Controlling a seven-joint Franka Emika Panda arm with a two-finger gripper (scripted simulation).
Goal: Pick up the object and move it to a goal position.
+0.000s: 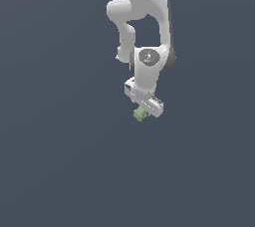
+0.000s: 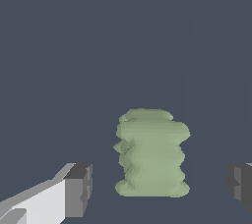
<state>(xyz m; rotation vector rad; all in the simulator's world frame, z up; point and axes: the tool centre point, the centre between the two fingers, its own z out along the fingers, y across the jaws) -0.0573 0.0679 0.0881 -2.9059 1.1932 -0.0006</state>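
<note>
Just unlabelled green object (image 2: 151, 153) between fingers (image 2: 78, 190)

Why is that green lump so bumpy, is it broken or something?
Nothing looks broken. The green lump is bumpy all over, which seems to be just its shape. It sits between the end effector fingers, with a gap on each side, so nothing is squeezing it. Nothing is spilled or tipped.

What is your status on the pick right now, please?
Gripper open, fingers either side of the green chunk, not touching. Chunk not yet gripped. Nothing in the way in either view.
</note>
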